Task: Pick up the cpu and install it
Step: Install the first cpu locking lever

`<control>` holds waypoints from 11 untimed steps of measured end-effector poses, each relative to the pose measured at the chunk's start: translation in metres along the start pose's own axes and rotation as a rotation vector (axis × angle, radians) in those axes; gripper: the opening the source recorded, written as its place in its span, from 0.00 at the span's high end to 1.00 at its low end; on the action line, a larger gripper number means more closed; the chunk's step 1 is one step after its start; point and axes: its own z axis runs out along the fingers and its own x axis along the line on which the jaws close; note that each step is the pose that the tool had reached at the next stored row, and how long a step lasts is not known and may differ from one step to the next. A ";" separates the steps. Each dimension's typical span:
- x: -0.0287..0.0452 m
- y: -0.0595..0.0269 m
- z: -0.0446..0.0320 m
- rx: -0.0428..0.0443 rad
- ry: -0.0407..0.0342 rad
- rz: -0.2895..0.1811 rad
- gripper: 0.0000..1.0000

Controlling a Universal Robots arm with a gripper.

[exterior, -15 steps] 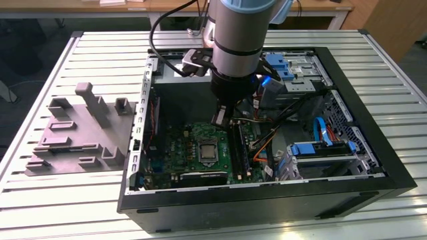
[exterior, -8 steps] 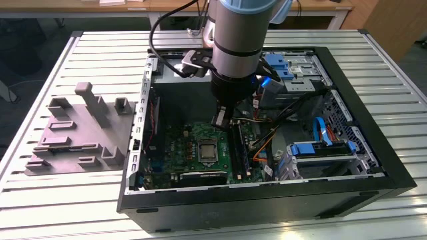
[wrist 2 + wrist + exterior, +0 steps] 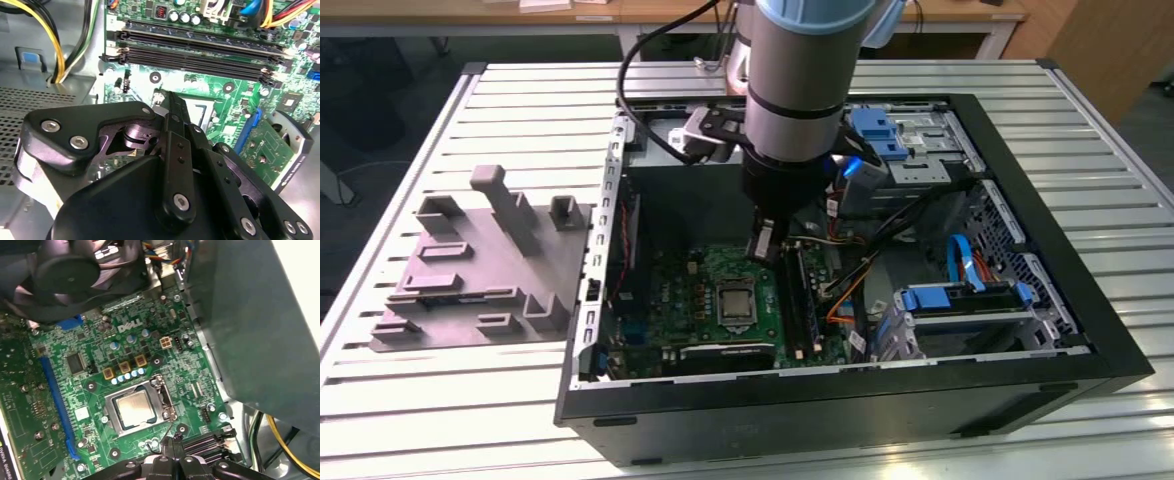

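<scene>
So the arm is reaching down into the open PC case (image 3: 1067, 300), which sits on a slatted metal table (image 3: 520, 400). In the exterior view the gripper (image 3: 762, 243) hangs just above the green motherboard (image 3: 674, 300), right around the top edge of the board near the RAM slots (image 3: 797, 295).

The cpu (image 3: 135, 407) is already sitting in its socket (image 3: 116, 416). In the first wrist view you can see the dull silver top lying flat inside the metal frame, with the fingertips (image 3: 172, 447) at roughly 5 o'clock from it, close but apart from it. In the exterior view the cpu (image 3: 735, 301) is at about 7 o'clock from the gripper.

The fingers look pressed together with no gap between them, and nothing is pinched in there as far as I can see. In the second wrist view the fingers (image 3: 176, 120) come to a closed point over the board, with the memory slots (image 3: 200, 55) beyond them.

Off to the exterior view's left there's a grey plastic fixture (image 3: 467, 270) with upright blocks on the table, right beside the case. Blue drive brackets (image 3: 961, 297) sit inside the case at 3 o'clock from the board.
</scene>
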 end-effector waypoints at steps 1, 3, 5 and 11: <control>0.0012 -0.0004 0.0000 0.0001 0.0001 -0.002 0.89; 0.0035 -0.0012 0.0001 0.0004 0.0003 -0.007 0.89; 0.0050 -0.0018 0.0003 0.0006 0.0005 -0.014 0.89; 0.0078 -0.0018 0.0007 0.0025 0.0020 -0.057 0.89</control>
